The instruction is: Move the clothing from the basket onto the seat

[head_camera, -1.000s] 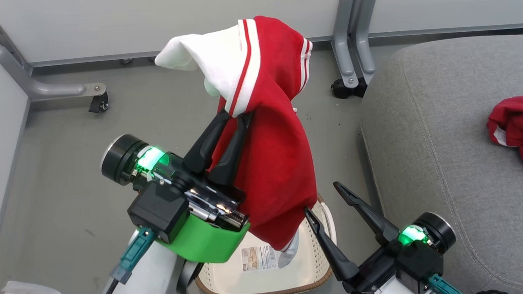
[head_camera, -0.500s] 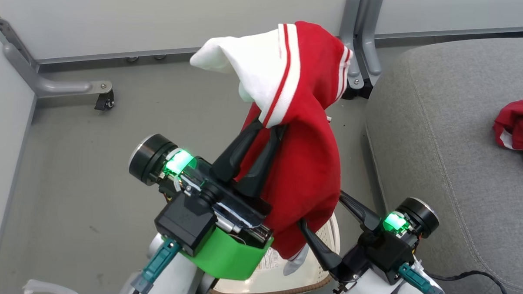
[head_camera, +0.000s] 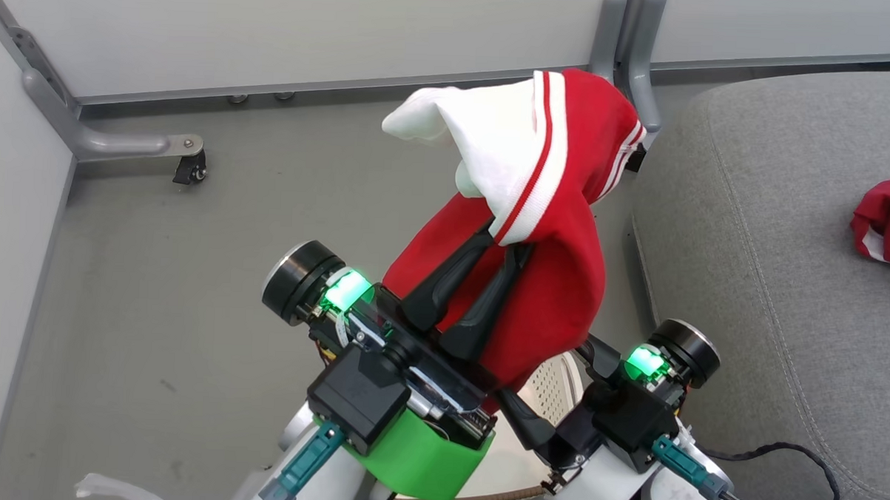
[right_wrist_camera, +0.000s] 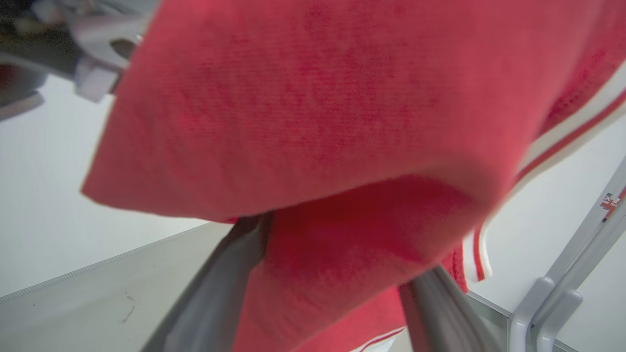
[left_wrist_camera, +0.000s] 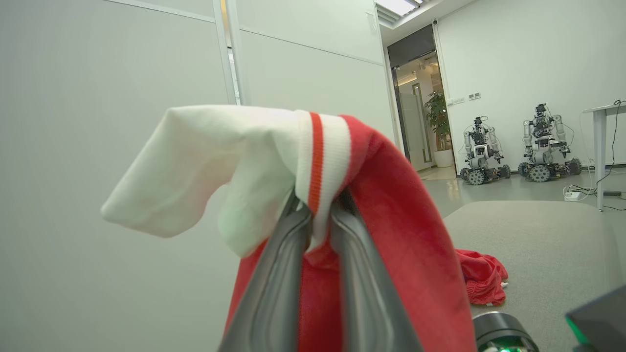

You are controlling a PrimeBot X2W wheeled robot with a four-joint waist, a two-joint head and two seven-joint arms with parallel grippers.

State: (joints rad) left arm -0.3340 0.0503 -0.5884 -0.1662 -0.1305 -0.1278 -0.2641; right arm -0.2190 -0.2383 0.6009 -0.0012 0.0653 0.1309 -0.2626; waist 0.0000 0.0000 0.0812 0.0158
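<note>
My left gripper (head_camera: 506,241) is shut on the striped red clothing (head_camera: 565,210), pinching its white-and-red band and holding it up over the floor just left of the grey seat (head_camera: 747,290). The left wrist view shows the fingertips (left_wrist_camera: 320,220) clamped on that band, with the garment (left_wrist_camera: 401,220) draped over them. My right gripper (head_camera: 541,368) stands open under the hanging fabric; its fingers (right_wrist_camera: 210,298) flank the cloth (right_wrist_camera: 318,122) without closing on it. A second red garment (head_camera: 886,225) lies on the seat. Below my arms, part of the cream basket (head_camera: 552,376) shows.
Grey partition walls with a castered foot (head_camera: 189,168) and a grey post (head_camera: 630,34) bound the floor behind. A black cable (head_camera: 778,458) runs by the seat's front. Through the left wrist view, parked robots (left_wrist_camera: 481,151) and a white table leg (left_wrist_camera: 599,156) stand far off.
My left gripper has carried the striped garment to the right, closer to the seat. The right gripper has moved in under the hanging cloth, still open. The camera has shifted slightly.
</note>
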